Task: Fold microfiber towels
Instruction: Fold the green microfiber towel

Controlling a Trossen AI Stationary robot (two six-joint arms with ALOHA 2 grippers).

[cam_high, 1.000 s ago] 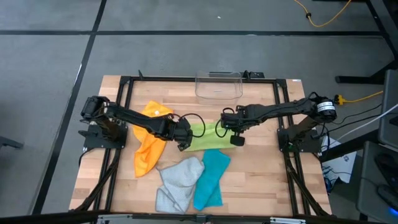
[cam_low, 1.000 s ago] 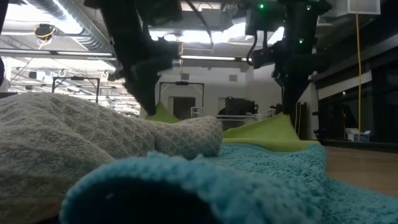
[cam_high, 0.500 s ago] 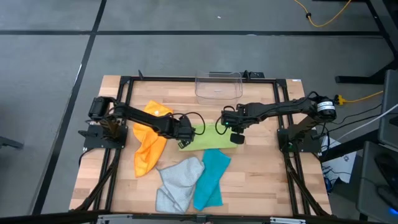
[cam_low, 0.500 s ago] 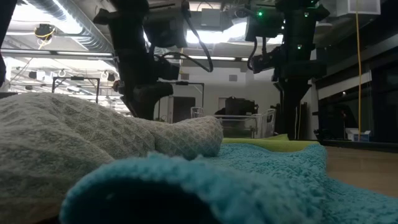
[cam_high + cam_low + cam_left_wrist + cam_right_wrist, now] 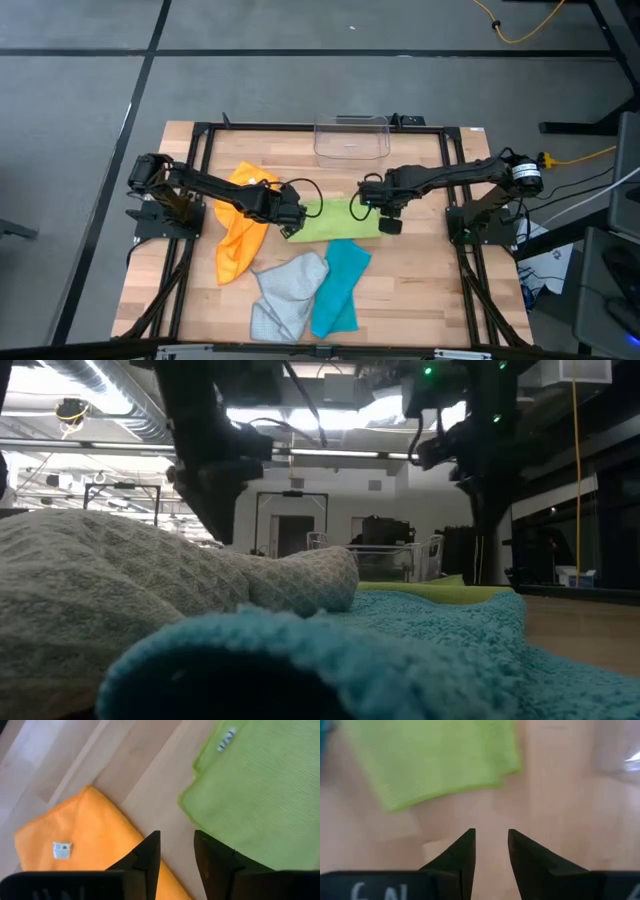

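Wooden slat bench [image 5: 190, 300] on a grey floor, with a clear plastic bin [image 5: 351, 137] sitting at the far edge. Lime green towel [image 5: 333, 220] lies flat in the middle of the bench, looks folded over with a doubled edge showing in the left wrist view. Left end effector [image 5: 290, 222] hovers just off the green towel's left end, fingers [image 5: 145, 857] parted with a small gap and nothing between them, just bare wood. Right end effector [image 5: 390, 222] is at the towel's right end, same deal: released, fingers [image 5: 462, 851] apart over bare bench, green edge just ahead of it. Orange towel [image 5: 238, 228] is crumpled on the left, partly under the left arm. Light grey towel [image 5: 284, 290] and teal towel [image 5: 340, 282] lie rumpled side by side at the near edge, touching each other, teal one just touching the green.
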